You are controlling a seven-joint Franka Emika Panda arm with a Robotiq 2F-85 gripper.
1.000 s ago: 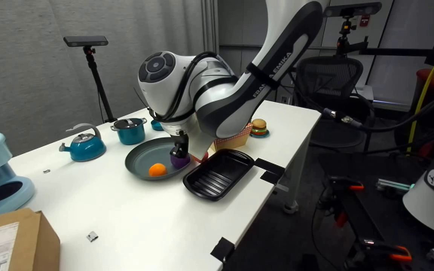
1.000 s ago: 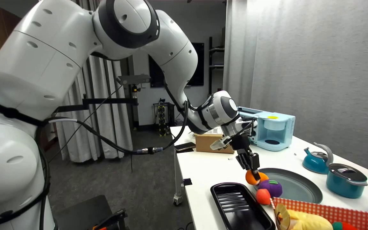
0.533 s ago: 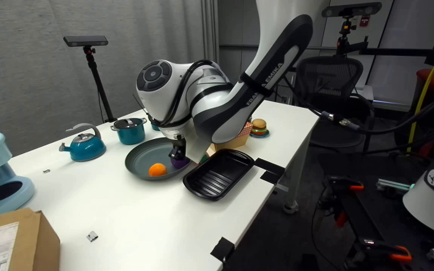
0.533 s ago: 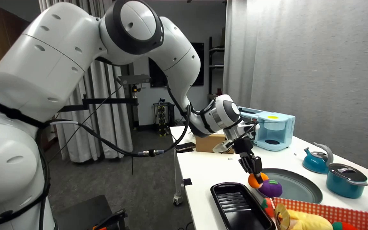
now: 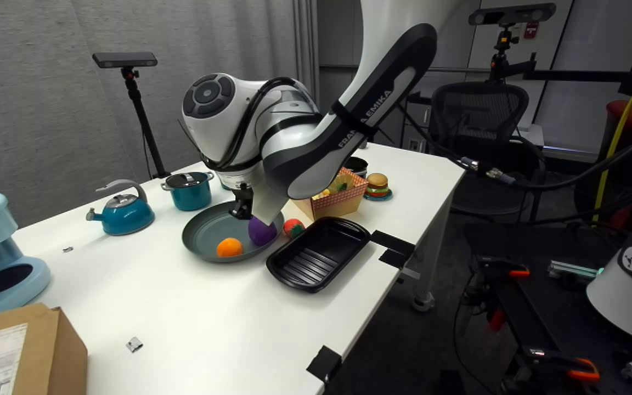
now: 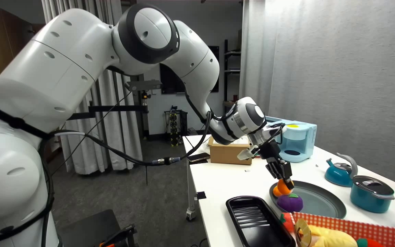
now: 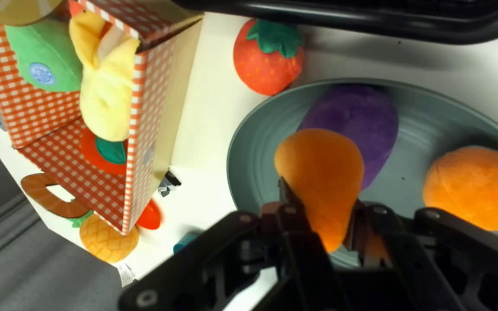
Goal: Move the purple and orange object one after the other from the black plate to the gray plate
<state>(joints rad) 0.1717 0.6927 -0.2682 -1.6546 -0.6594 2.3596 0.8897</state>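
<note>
My gripper (image 7: 318, 192) is shut on an orange pear-shaped object (image 7: 324, 172) and holds it above the gray plate. The held object also shows under the gripper in an exterior view (image 6: 284, 187); in an exterior view the gripper (image 5: 241, 211) hides it. A purple object (image 7: 359, 114) lies on the gray plate (image 5: 203, 236), near the rim on the tray side. An orange ball (image 7: 476, 188) also lies on that plate, apart from the purple object, and shows in an exterior view (image 5: 229, 247). The black rectangular tray (image 5: 316, 255) beside the plate holds nothing.
A red strawberry (image 5: 294, 227) lies on the table between the plate, the tray and a checkered basket (image 5: 343, 203) of toy food. A teal pot (image 5: 190, 193) and kettle (image 5: 125, 214) stand behind the plate. A toy burger (image 5: 377, 186) sits beyond the basket.
The gripper has moved with the orange object away from the tray side, further over the gray plate, and a little up. The strawberry has rolled slightly toward the basket. The orange ball has not moved.
</note>
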